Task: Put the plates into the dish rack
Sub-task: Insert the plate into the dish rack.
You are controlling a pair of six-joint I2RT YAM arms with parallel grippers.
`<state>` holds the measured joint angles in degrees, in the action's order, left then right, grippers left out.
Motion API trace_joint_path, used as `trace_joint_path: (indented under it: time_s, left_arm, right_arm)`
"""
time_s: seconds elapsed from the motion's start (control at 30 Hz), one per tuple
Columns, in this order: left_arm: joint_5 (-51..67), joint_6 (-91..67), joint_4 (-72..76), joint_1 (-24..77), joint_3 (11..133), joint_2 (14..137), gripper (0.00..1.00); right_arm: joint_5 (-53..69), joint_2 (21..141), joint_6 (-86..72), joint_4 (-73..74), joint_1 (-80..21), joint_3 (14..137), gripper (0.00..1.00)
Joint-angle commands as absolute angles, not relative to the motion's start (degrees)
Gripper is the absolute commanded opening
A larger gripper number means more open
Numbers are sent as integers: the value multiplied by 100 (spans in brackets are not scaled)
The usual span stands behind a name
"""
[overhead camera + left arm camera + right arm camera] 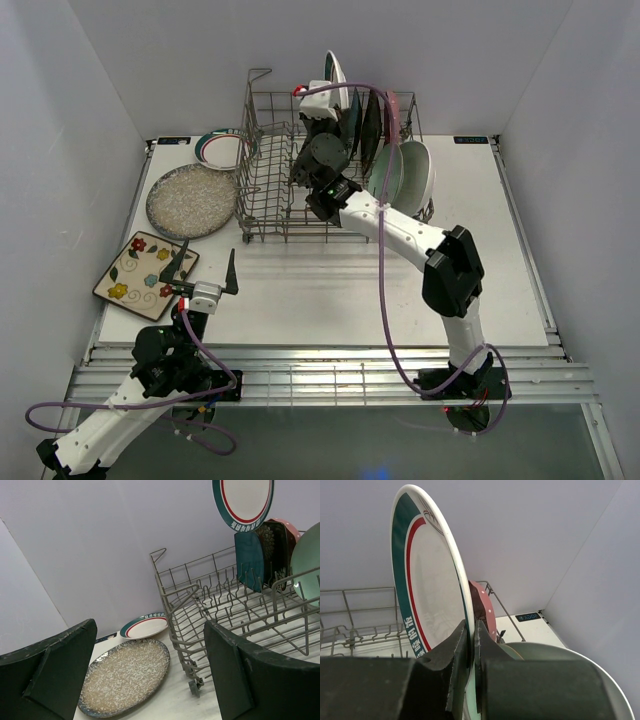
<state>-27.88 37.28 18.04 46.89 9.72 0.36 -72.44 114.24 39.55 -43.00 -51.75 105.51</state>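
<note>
The right hand (471,630) is clenching the lower rim of a white green-and-red-rimmed plate (427,580), holding it upright above the far side of the dish rack (268,190). To its right, the teal square plate (248,560), black floral plate (273,545), pink scalloped plate (287,526) and mint plate (410,172) are standing on edge in the rack. The left hand (205,272) is hovering released over the near left of the desk (330,300), beside the cream flowered plate (145,273). The speckled grey plate (192,200) and a second rimmed plate (220,148) are lying flat left of the rack.
</note>
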Motion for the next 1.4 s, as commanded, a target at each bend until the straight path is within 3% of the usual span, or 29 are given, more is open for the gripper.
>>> trace_joint_path:
  time_s: [0.0, 0.4, 1.37]
  left_arm:
    - [-2742, 3718, 1793, 4711, 896, -70, 98]
    - [-2707, 3718, 1793, 4711, 861, -35, 98]
    - [-2698, 3718, 1775, 4711, 826, -35, 98]
  right_arm:
    - [-7076, 11670, 4254, -4510, -5001, 11240, 8]
    - [-6478, 12278, 2778, -2788, -4456, 11953, 8]
    - [-6311, 13403, 2347, -2716, -4105, 12516, 8]
